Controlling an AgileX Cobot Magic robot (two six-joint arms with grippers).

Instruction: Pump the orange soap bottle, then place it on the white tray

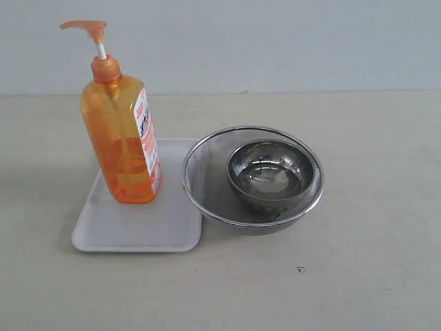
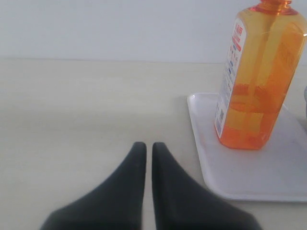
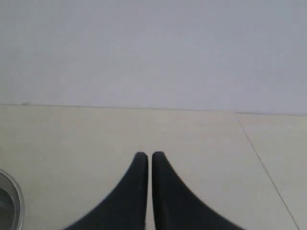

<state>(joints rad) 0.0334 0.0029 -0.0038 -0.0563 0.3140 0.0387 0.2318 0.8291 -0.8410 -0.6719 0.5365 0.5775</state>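
Orange soap bottle [image 1: 120, 148] stands on white tray [image 1: 141, 231], clear of left fingers [image 2: 125, 191].

On my left wrist feed, the left claw [image 2: 145, 146] is a pair of matte black fingers [image 2: 120, 191]. Each is broad at the base and sweeps in a smooth curve to a narrow, rounded tip. The right claw [image 3: 145, 155] looks the same on its own feed: plain black and smooth-faced, with its wide lower parts blurred close to the lens.
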